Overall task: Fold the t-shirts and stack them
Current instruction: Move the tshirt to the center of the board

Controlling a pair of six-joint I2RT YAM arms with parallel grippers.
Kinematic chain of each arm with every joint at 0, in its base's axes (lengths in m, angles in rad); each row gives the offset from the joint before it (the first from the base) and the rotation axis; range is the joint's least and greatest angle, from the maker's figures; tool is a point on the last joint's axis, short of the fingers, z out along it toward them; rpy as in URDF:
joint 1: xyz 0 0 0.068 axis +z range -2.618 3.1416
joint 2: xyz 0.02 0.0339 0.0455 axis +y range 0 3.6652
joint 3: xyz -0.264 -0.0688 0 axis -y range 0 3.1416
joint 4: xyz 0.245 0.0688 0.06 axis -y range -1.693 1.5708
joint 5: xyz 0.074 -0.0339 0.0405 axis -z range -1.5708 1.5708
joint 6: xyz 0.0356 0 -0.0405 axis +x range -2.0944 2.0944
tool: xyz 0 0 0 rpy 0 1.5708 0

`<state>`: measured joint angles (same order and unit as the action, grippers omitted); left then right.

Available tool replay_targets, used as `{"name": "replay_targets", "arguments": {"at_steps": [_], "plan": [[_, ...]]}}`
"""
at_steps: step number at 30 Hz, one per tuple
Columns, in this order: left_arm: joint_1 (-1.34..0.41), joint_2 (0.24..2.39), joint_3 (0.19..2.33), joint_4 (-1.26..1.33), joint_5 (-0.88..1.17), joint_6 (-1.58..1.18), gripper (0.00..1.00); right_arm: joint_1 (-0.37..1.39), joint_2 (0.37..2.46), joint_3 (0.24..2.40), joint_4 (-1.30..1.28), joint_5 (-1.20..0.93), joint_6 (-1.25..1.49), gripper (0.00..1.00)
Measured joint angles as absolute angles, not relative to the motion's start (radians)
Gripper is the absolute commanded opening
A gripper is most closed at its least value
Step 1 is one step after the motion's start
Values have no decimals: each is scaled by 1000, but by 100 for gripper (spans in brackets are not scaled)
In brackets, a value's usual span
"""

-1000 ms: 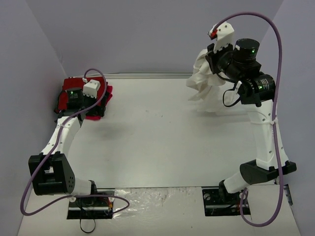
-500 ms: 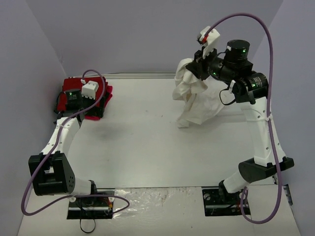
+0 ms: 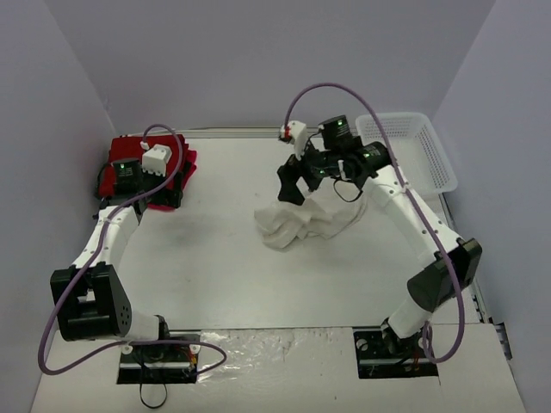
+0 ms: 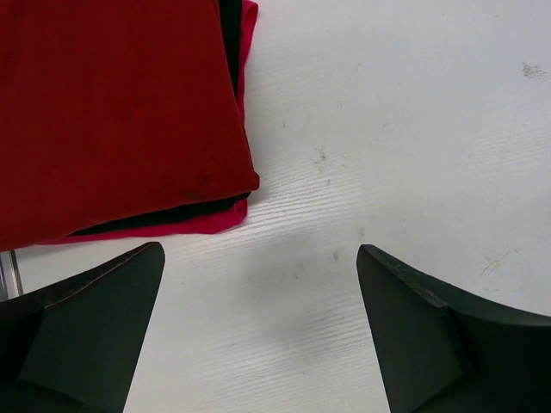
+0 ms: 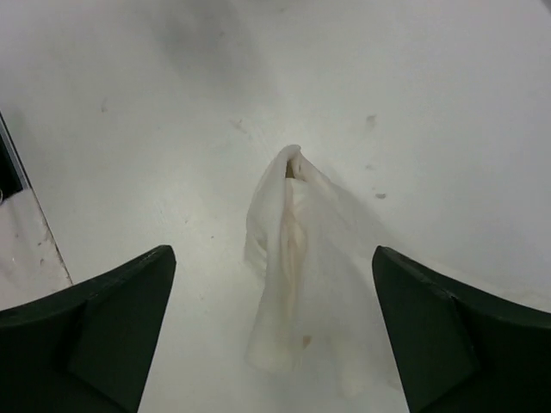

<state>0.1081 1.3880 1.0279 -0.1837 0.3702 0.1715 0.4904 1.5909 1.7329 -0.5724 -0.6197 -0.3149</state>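
Folded red t-shirts (image 3: pixel 129 169) lie stacked at the back left of the table; their corner (image 4: pixel 120 112) fills the upper left of the left wrist view. My left gripper (image 3: pixel 164 196) (image 4: pixel 260 249) hovers open over bare table just beside that corner, holding nothing. The cream-white t-shirt (image 3: pixel 303 224) lies crumpled mid-table. My right gripper (image 3: pixel 299 182) (image 5: pixel 274 251) hangs open high above its back edge. In the right wrist view the white t-shirt (image 5: pixel 301 284) sits loose below the spread jaws, and neither finger touches it.
A white plastic mesh basket (image 3: pixel 411 151) stands at the back right, beside the right arm's forearm. Purple cables loop over both arms. The grey walls close the table at the back and sides.
The right arm swung down and left from high at the back right, opened, and let go of the white t-shirt, which now lies on the table. The left arm stayed put.
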Motion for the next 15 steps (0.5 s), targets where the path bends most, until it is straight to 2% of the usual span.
{"name": "replay_targets", "arguments": {"at_steps": [2, 8, 14, 15], "plan": [[108, 1391, 1028, -183, 373, 171, 94, 522, 1638, 1688, -575, -606, -342, 100], [110, 1393, 1021, -183, 397, 171, 94, 543, 1770, 1612, -583, -527, -407, 97], [111, 1392, 1021, -183, 438, 171, 94, 460, 1736, 1583, -532, -405, -421, 95], [111, 1392, 1021, -183, 447, 171, 94, 433, 1718, 1572, -518, -376, -421, 91]]}}
